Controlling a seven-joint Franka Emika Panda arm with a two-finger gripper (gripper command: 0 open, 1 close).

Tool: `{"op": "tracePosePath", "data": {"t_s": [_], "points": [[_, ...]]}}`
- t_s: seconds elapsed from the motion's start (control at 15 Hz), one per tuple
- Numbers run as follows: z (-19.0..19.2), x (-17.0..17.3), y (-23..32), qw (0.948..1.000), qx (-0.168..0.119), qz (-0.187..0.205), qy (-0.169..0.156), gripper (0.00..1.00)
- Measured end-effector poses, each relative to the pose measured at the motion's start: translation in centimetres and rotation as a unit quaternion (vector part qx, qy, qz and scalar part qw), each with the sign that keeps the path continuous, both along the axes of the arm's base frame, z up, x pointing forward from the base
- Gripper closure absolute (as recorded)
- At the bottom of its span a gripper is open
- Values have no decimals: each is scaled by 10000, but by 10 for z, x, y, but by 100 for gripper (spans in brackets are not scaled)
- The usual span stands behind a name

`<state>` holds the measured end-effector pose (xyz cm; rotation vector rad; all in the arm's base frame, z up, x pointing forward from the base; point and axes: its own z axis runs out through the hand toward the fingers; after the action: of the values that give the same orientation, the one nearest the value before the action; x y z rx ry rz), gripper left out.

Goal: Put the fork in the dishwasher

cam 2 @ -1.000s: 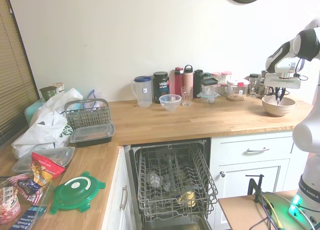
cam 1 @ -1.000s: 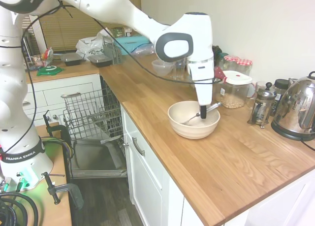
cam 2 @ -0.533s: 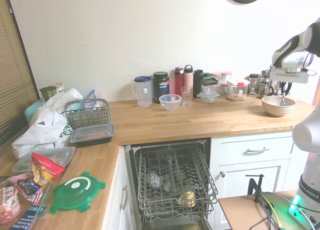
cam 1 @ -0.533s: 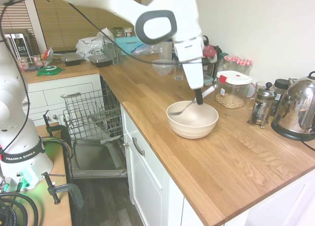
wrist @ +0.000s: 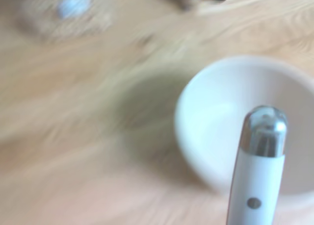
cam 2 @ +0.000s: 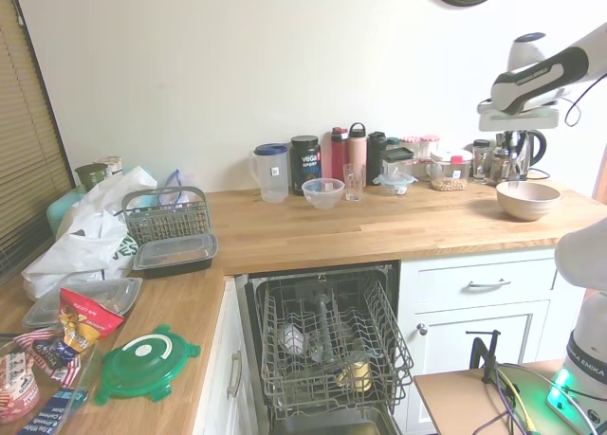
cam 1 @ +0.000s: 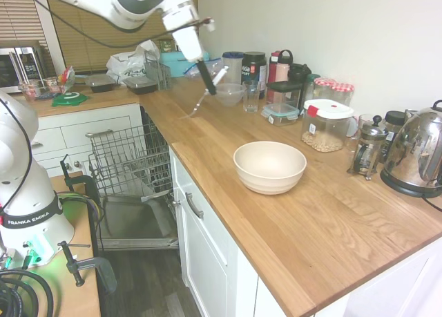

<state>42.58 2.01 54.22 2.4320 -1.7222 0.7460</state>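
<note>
Cream bowl point(cam 1: 270, 166) on worktop point(cam 1: 331, 227), kettle point(cam 1: 416, 155) near.

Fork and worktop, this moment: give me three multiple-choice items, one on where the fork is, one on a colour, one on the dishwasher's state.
1. Where is the fork?
A. Lying in the cream bowl
B. Held in the air above the worktop
C. In the dishwasher rack

2. What colour is the round lid on the worktop near the snack packets?
A. Green
B. Red
C. Yellow

3. How does the dishwasher stand?
A. Door shut
B. Open, rack pushed in
C. Open, rack pulled out

Answers:
1. B: the gripper has its fingers shut on the fork, which hangs slanting over the wood, while the cream bowl sits bare.
2. A: the lid is plainly green in the second exterior view.
3. C: the wire rack stands out over the lowered door in both exterior views.
</note>
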Motion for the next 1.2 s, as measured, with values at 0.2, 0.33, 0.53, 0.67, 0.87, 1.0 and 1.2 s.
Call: {"op": "tracePosePath", "data": {"t_s": [0.2, 0.33, 0.53, 0.67, 0.87, 1.0, 1.2], "points": [[-9, -24, 95, 9990, -393, 217, -12, 100], [-26, -40, 150, 9972, -665, 338, -20, 100], [-72, -66, 226, 9922, -1134, 521, 22, 100], [-107, -80, 269, 9883, -1386, 631, 68, 100], [-147, -98, 330, 9822, -1691, 797, 172, 100], [-165, -115, 364, 9762, -1938, 939, 259, 100], [-210, -128, 382, 9626, -2436, 1082, 486, 100]]}}
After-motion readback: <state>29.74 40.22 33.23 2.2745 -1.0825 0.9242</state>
